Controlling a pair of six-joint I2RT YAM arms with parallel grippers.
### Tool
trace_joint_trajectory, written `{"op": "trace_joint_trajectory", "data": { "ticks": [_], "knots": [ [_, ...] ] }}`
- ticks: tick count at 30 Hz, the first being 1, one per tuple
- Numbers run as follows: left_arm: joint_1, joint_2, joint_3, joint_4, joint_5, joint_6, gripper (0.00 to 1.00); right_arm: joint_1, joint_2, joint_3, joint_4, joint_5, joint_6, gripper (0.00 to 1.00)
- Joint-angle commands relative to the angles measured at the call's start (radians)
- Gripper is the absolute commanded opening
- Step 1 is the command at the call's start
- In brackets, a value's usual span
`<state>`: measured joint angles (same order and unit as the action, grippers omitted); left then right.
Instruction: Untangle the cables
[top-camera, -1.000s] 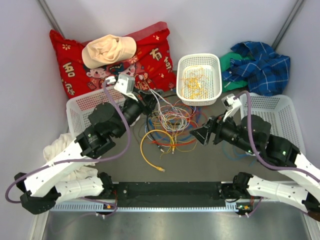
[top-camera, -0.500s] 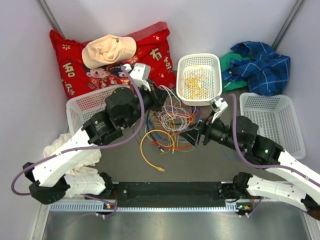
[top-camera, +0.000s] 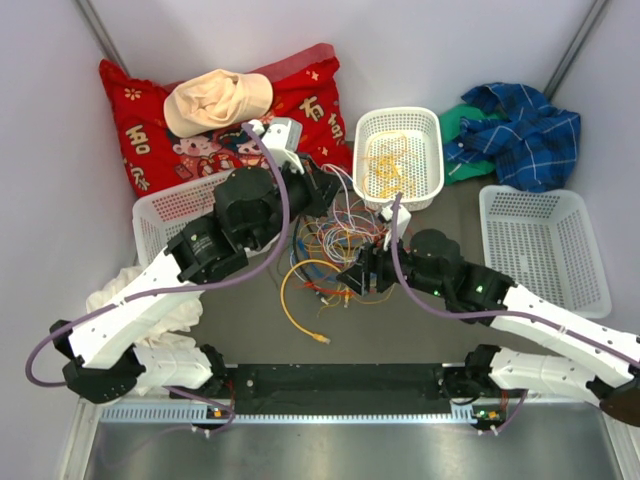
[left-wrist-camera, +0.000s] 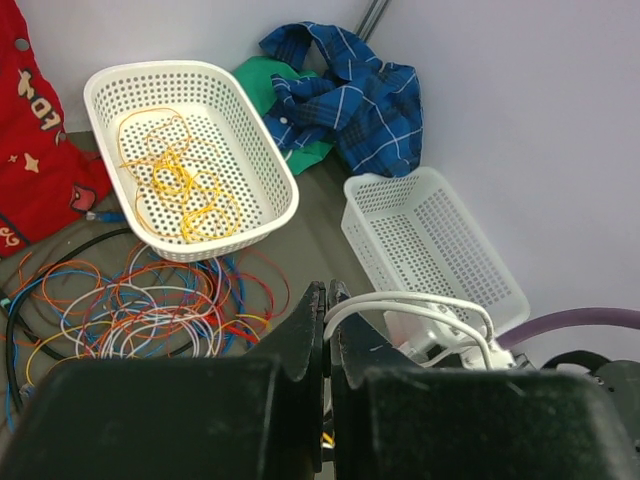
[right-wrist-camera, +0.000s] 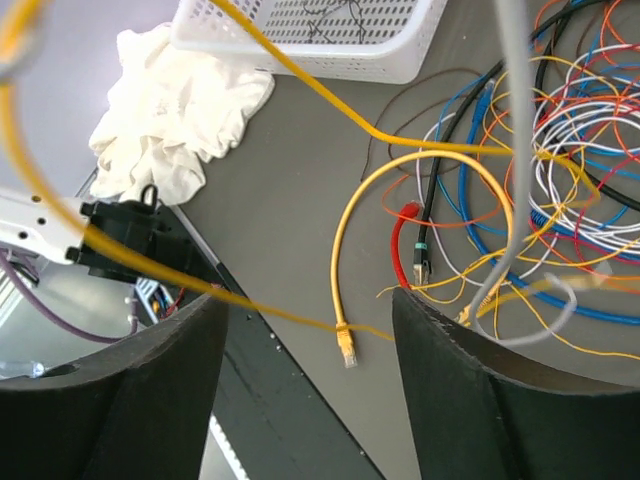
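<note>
The cables (top-camera: 335, 240) lie in a loose multicoloured tangle on the table's middle, also seen in the left wrist view (left-wrist-camera: 130, 310) and the right wrist view (right-wrist-camera: 570, 160). My left gripper (top-camera: 320, 190) hangs above the tangle's far edge; its jaws (left-wrist-camera: 328, 300) are shut, with white cable (left-wrist-camera: 400, 303) coming out at their tip. My right gripper (top-camera: 353, 280) is open high over the tangle's near side (right-wrist-camera: 310, 300). A thin raised yellow cable (right-wrist-camera: 270, 310) crosses between its fingers without touching them. A thicker yellow cable with a plug (right-wrist-camera: 345, 345) lies below.
A white basket with yellow cables (top-camera: 398, 190) stands behind the tangle. An empty white basket (top-camera: 545, 245) is at right, one with thin dark cables at left by a white cloth (top-camera: 125, 295). A red pillow (top-camera: 140, 120) and blue shirt (top-camera: 520, 125) lie at the back.
My right arm has swung left, from beside the tangle to over its near side. My left gripper has moved a little to the right, still holding white cable.
</note>
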<state>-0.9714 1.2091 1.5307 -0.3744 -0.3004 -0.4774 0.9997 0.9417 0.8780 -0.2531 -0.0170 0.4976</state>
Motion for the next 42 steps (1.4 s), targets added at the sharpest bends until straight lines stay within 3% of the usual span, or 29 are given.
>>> {"op": "trace_joint_trajectory", "data": {
  "ticks": [1,3,6,7,10,16,23,29,37,38,39,40,42],
  "knots": [
    [0.000,-0.013,0.031,0.020,0.009,-0.009,0.00,0.013,0.032,-0.005,0.116,0.000,-0.013,0.61],
    [0.000,-0.019,0.020,0.023,0.006,-0.012,0.00,0.013,0.048,-0.014,0.153,0.014,-0.008,0.57],
    [0.000,-0.029,0.008,0.031,0.001,-0.010,0.00,0.013,0.048,-0.033,0.219,0.037,0.002,0.39],
    [0.000,-0.031,0.006,0.029,-0.002,-0.009,0.00,0.013,0.042,-0.036,0.228,0.043,0.004,0.23],
    [0.000,-0.046,-0.009,0.016,-0.049,0.006,0.00,0.011,-0.010,-0.021,0.190,0.080,0.009,0.00],
    [0.039,-0.086,-0.133,-0.044,-0.201,0.028,0.00,0.013,-0.095,0.258,-0.186,0.198,-0.063,0.00],
    [0.171,-0.121,-0.383,-0.032,-0.099,-0.119,0.00,0.013,0.038,0.851,-0.529,0.330,-0.212,0.00],
    [0.201,-0.151,-0.572,0.022,-0.056,-0.187,0.00,0.013,0.140,1.133,-0.577,0.428,-0.304,0.00],
    [0.200,-0.143,-0.652,0.048,-0.037,-0.202,0.00,0.013,0.227,1.211,-0.516,0.471,-0.361,0.00],
    [0.201,-0.143,-0.662,0.052,-0.029,-0.195,0.04,0.013,0.230,1.199,-0.506,0.482,-0.391,0.00],
    [0.201,-0.143,-0.664,0.051,-0.029,-0.191,0.18,0.013,0.232,1.178,-0.471,0.523,-0.413,0.00],
    [0.201,-0.149,-0.667,0.052,-0.031,-0.184,0.52,0.011,0.236,1.135,-0.456,0.554,-0.431,0.00],
    [0.201,-0.158,-0.670,0.046,-0.055,-0.182,0.77,-0.030,0.252,1.118,-0.448,0.559,-0.452,0.00]
  ]
}}
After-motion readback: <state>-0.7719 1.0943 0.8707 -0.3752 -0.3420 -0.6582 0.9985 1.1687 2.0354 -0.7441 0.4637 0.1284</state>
